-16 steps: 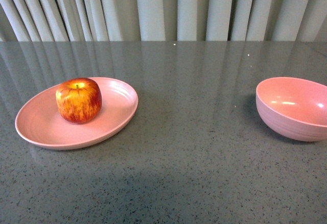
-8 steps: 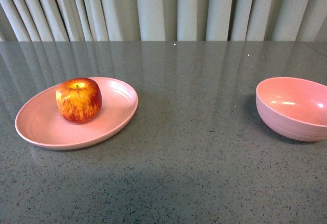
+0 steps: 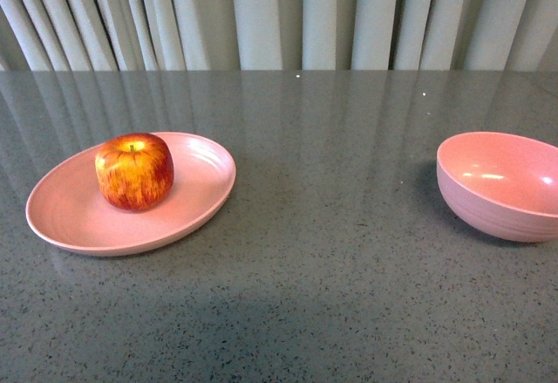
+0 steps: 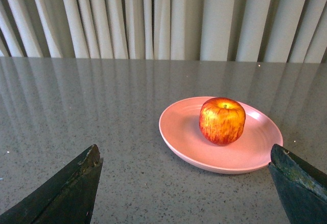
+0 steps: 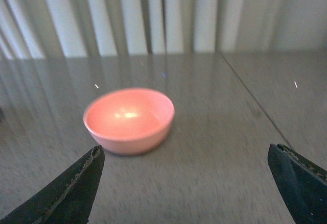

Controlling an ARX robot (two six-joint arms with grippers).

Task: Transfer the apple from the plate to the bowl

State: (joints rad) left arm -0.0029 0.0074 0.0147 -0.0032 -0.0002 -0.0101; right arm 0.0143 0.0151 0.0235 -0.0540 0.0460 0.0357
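Observation:
The red, yellow-streaked apple sits upright on the oval pale-pink plate at the left of the grey table. The deep pink bowl stands empty at the right edge. Neither arm shows in the front view. In the left wrist view my left gripper is open and empty, short of the plate and the apple. In the right wrist view my right gripper is open and empty, with the bowl ahead of it; that view is blurred.
The grey speckled table runs back to pale pleated curtains. A seam in the tabletop runs past the bowl in the right wrist view.

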